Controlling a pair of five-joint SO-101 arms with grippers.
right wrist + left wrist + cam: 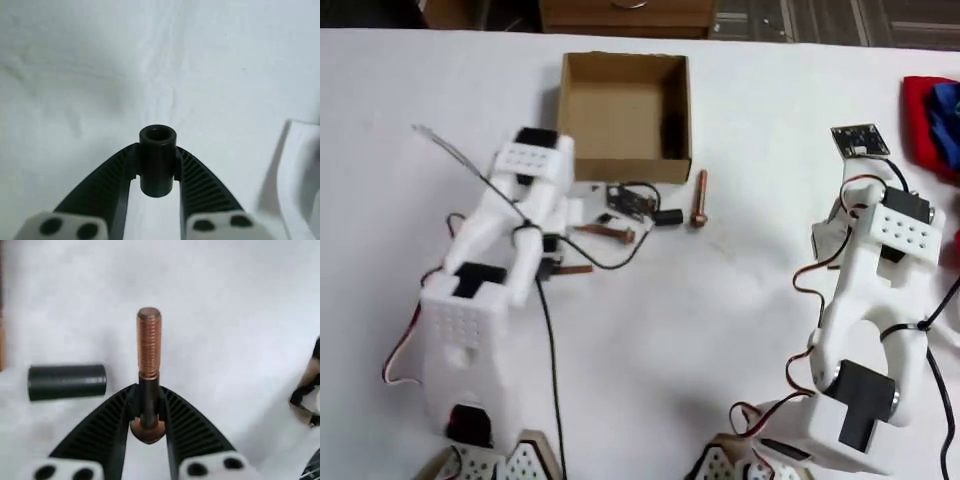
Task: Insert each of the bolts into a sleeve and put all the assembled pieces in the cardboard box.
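My left gripper [149, 390] is shut on a copper bolt [149, 342] just above its head, the threaded end pointing up toward the camera. A loose black sleeve [67, 381] lies on its side beside it. In the high view, the left arm [510, 230] ends in front of the open cardboard box [625, 165]. There, two copper bolts [615, 233] [576, 268] lie by its end. Another bolt [700, 198] and a black sleeve [668, 217] lie just past them. My right gripper [157, 152] is shut on a black sleeve [157, 160], open end up. The right arm [880, 235] stands far right.
A red and blue cloth [932, 110] lies at the table's right edge. Black and red cables [550, 350] trail across the white table near both arms. A wide bare stretch of tabletop [720, 300] separates the arms. The box floor [620, 105] holds a small black object.
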